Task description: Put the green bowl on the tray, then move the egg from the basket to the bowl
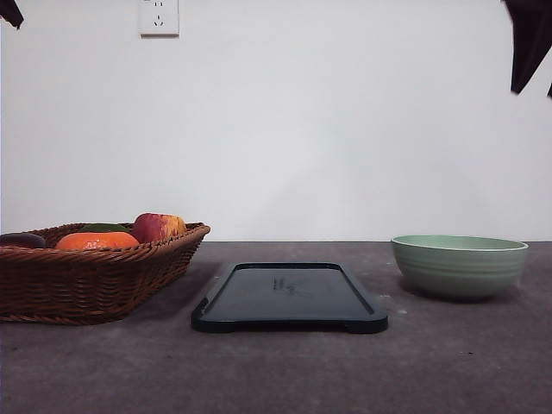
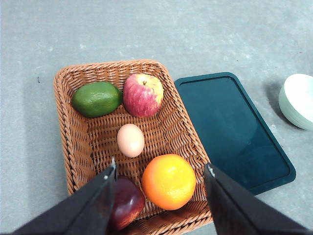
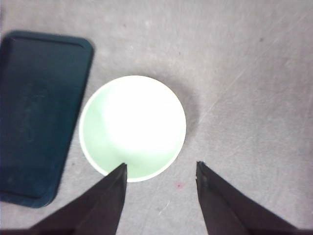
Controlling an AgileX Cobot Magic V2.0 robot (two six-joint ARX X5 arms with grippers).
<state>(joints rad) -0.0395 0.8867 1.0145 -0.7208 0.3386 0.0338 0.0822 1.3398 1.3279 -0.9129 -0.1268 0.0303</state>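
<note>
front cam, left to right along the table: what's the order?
basket → tray → green bowl

Front view: the basket (image 1: 90, 272) is cut off at the picture's left edge, and its wall hides the lower parts of the fruit. Left wrist view: the green bowl (image 2: 298, 100) is cropped at the edge; a dark red fruit (image 2: 128, 201) lies partly behind one finger (image 2: 90, 205). Right wrist view is blurred throughout.
</note>
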